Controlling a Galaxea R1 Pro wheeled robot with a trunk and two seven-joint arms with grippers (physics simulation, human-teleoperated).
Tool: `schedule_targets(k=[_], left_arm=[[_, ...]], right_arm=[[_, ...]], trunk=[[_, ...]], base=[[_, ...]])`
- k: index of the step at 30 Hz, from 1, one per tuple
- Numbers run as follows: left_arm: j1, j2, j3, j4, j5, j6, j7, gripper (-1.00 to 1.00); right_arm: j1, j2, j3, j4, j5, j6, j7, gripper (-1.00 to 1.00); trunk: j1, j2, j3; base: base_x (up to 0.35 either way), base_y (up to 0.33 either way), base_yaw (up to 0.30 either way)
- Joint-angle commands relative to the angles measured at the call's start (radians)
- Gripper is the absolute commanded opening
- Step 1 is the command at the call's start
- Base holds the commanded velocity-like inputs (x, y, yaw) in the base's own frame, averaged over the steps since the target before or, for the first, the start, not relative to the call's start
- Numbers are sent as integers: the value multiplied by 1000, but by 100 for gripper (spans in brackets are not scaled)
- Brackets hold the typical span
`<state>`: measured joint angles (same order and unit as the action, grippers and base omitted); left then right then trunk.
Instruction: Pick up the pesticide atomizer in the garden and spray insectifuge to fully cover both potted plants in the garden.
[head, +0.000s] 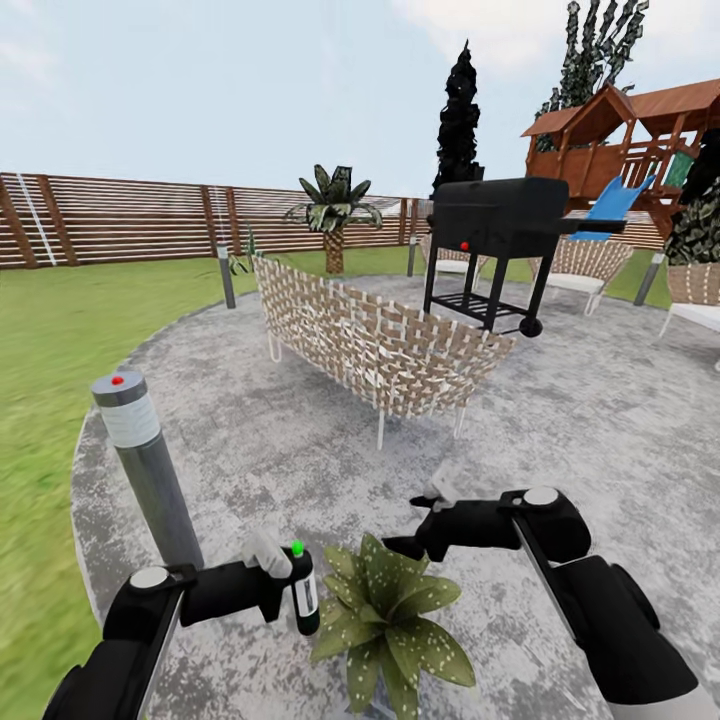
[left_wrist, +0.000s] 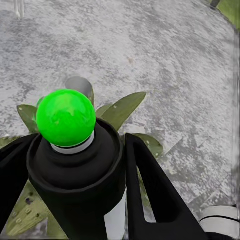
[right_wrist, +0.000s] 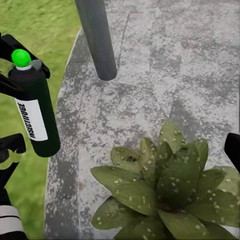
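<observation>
My left gripper (head: 283, 585) is shut on the pesticide atomizer (head: 305, 595), a slim dark-green bottle with a white label band (right_wrist: 32, 120). Its tip (left_wrist: 65, 117) is bright green at this moment. The bottle stands upright just left of a potted plant (head: 392, 625), a low rosette of pale-speckled leaves (right_wrist: 165, 187) on the stone patio. In the left wrist view the black fingers (left_wrist: 152, 192) flank the bottle, with leaves (left_wrist: 122, 107) beyond. My right gripper (head: 420, 525) hovers open above the plant, its fingers spread wide. The second potted plant is out of view.
A tall grey post with a red top (head: 148, 465) stands right behind my left arm at the patio edge. Farther back are a woven bench (head: 370, 345), a black grill (head: 500, 225), a slat fence (head: 120, 215) and a palm-like plant (head: 333, 205). Lawn (head: 50, 330) lies to the left.
</observation>
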<state>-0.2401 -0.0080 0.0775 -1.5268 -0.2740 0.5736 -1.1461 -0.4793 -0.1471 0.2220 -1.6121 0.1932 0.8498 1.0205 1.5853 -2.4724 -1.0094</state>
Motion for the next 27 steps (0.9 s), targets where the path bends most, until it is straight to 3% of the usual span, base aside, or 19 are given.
schedule_targets(k=[1,5,9,12,13,16,21,25,27], left_arm=[[-1,-1,1,8,-6,9,-10,-100],[-1,-4,-29,23,-8,5,-11,-100],[-1,-1,-34,28,2,12,-14,-100],[0,1,-37,29,-4,1,-25,-100],[1,1,-37,29,-4,-3,-27,-100],[-14,-1,-29,33,1,-47,-40,-100],[-71,-2,-1,142,-1,-105,-42,-100],[-82,-2,-10,171,-6,-130,-48,-100],[-82,0,-24,178,-3,-248,-53,-100]], right_arm=[[-1,0,2,-1,14,2,9,100],[-1,1,14,4,21,2,6,100],[-2,6,17,7,12,11,-7,100],[-2,67,8,11,17,26,-10,100],[-2,75,7,11,17,27,-10,100],[-2,98,4,16,20,29,-20,100],[-1,104,12,21,18,27,-118,100],[-1,104,14,21,14,30,-132,100],[-1,104,15,21,13,31,-135,100]], trunk=[[-4,7,2],[-12,21,9],[-12,21,9],[-12,21,9],[-12,21,9],[-12,21,9],[-12,21,9],[-12,21,9],[-12,21,9]], base=[[0,0,0],[0,0,0],[0,0,0],[0,0,0],[0,0,0],[0,0,0],[0,0,0],[0,0,0],[0,0,0]])
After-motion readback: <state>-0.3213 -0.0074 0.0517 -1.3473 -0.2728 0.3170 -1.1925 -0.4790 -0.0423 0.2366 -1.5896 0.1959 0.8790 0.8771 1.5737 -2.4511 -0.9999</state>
